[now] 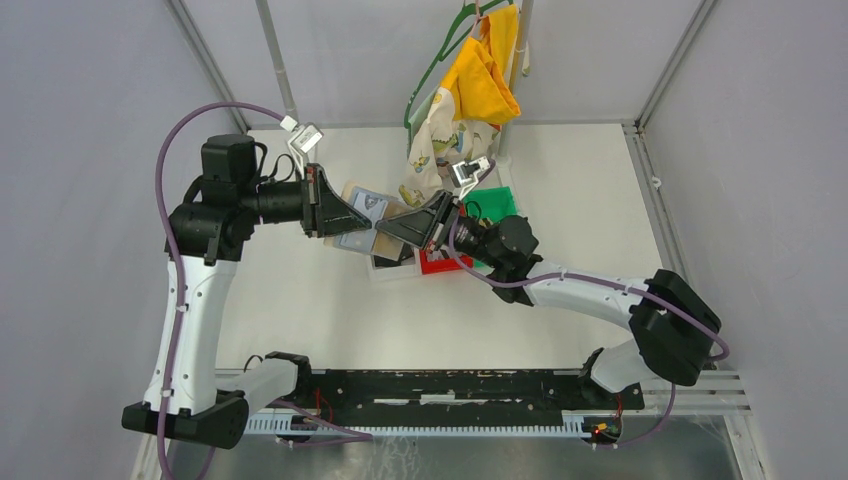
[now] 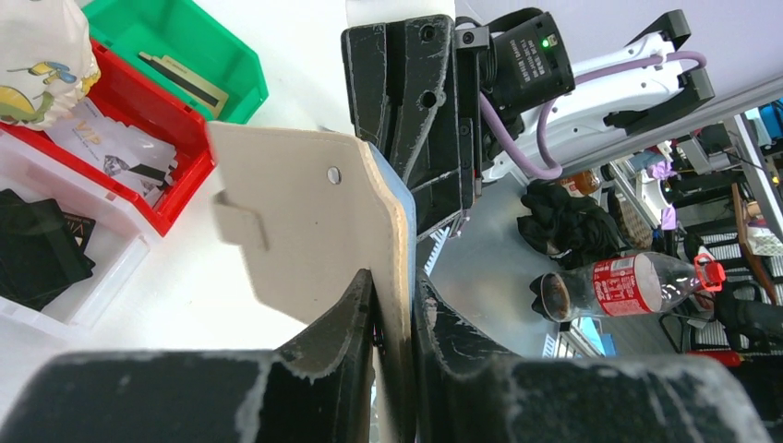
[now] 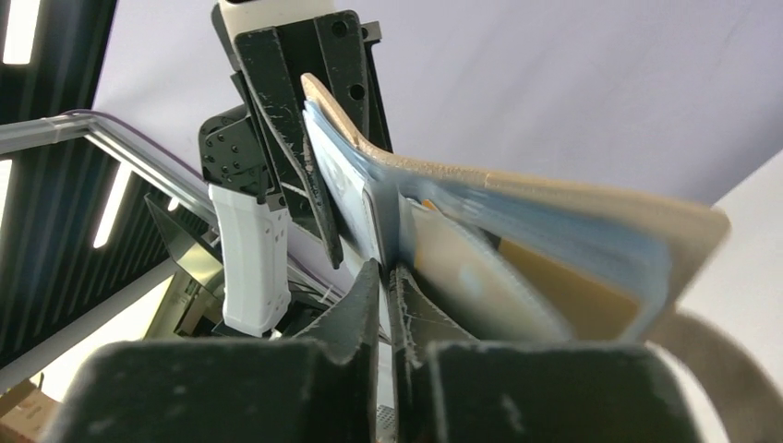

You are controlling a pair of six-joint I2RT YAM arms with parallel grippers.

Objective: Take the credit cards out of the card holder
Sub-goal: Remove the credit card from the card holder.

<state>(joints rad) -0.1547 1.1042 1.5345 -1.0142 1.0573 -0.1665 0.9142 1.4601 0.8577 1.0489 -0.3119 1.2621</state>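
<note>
Pale grey walls [image 1: 80, 80] are enclosing a white tabletop [image 1: 300, 310]; a yellow cloth [image 1: 482, 80] is hanging on a green hanger [image 1: 432, 62] at the far edge.

- The card holder [image 2: 295, 221] is hanging in the air over the middle of the tabletop, between the two grippers, with its tan cover spread open and the clear sleeves fanning out.
- The left gripper [image 2: 392, 288] is clamping the edge of the tan cover, jaws pressing tight on it.
- The right gripper [image 3: 386, 277] is pinching a thin inner leaf of the card holder, jaws nearly together. Whether a card is sitting in that pinch, I cannot tell.
- Three bins are touching in a row right of the middle, running toward the far edge. Black credit cards [image 2: 37, 251] are lying in the white bin [image 2: 102, 286], pale ones in the red bin [image 2: 180, 189], and one in the green bin [image 2: 235, 78].
</note>
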